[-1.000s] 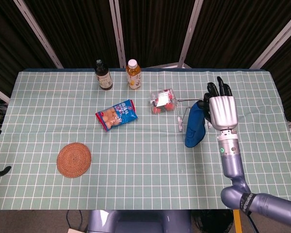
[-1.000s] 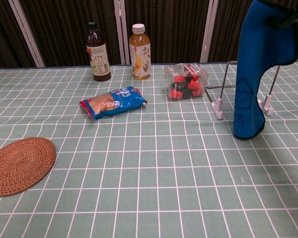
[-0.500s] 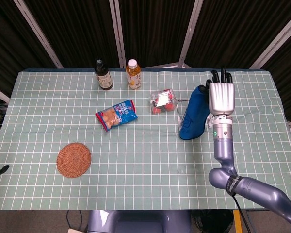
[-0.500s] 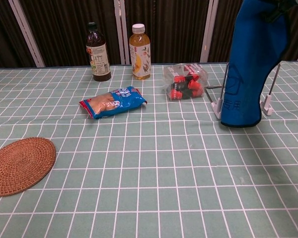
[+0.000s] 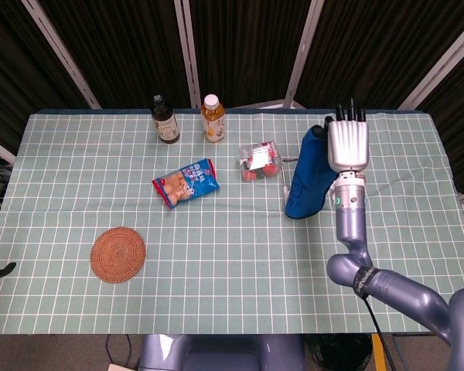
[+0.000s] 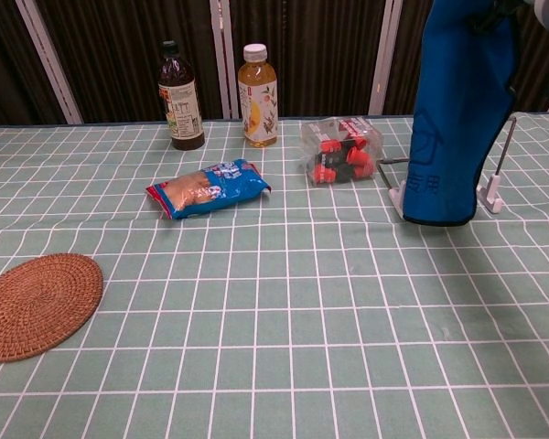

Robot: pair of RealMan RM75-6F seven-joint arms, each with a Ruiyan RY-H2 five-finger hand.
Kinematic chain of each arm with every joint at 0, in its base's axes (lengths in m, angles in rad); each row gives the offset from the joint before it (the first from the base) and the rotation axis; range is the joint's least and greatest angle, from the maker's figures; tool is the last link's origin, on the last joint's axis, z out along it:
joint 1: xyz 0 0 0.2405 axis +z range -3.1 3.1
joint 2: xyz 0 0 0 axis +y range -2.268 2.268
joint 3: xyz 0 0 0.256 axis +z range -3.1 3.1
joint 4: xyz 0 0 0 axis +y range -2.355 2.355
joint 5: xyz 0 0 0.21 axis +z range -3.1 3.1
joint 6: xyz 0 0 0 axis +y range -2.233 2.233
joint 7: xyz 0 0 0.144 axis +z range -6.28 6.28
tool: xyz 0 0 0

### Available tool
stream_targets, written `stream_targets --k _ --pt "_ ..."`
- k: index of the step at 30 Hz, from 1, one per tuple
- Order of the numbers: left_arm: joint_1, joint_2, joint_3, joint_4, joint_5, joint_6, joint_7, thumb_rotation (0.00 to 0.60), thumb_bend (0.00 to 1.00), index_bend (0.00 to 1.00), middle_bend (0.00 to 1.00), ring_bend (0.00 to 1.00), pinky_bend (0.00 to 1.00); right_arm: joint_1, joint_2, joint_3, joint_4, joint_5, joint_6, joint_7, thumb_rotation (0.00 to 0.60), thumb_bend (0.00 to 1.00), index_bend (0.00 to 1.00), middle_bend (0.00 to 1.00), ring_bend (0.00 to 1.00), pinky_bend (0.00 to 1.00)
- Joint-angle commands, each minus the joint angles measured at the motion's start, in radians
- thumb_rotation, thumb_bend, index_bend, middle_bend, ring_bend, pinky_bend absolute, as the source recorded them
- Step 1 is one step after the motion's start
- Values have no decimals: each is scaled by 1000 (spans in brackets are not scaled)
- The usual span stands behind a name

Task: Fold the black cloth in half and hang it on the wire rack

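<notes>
Right hand (image 5: 348,147) holds the cloth (image 5: 309,179) by its top edge, high over the far right of the table (image 5: 232,286); back of the hand faces up in the head view, fingers pointing away toward the curtains, so the grasp itself is hidden beneath it. Chest view shows only the hand's dark underside at the upper edge. Left hand: only a dark scrap at the head view's left border, state cannot be told.

Change over the last second: the hand has travelled away from the robot and slightly to its left, carrying the cloth with it. A second ago the cloth hung in front of the wire rack (image 6: 489,187), with its lower end at or near the table. Now it hangs directly in line with the rack, covering most of the frame; one white foot and an upright wire show to the right of it in the chest view, another foot at its lower left.

Meaning, as a judgement: folding looks done (cloth appears blue rather than black, doubled, a pale logo on the near face); the step in hand is draping. Whether the cloth clears the top bar cannot be told.

Orientation: long axis vertical, held edge up, rounded lower edge down, just above the table; broad face toward the robot.
</notes>
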Motion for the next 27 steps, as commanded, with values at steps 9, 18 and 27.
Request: stream_targets --k 9,18,27 --pt "-8 -6 -5 13 -22 -16 5 600 0 0 0 0 0 54 9 -42 143 -39 -184 76 600 475 741 191 0 135" --pt "-20 -20 -6 27 -45 -34 23 600 0 0 0 0 0 110 -39 -89 344 -162 -277 235 600 443 742 191 0 67" --pt "-29 -31 -5 42 -56 -50 29 600 0 0 0 0 0 153 -68 -113 474 -226 -376 380 600 400 741 191 0 0"
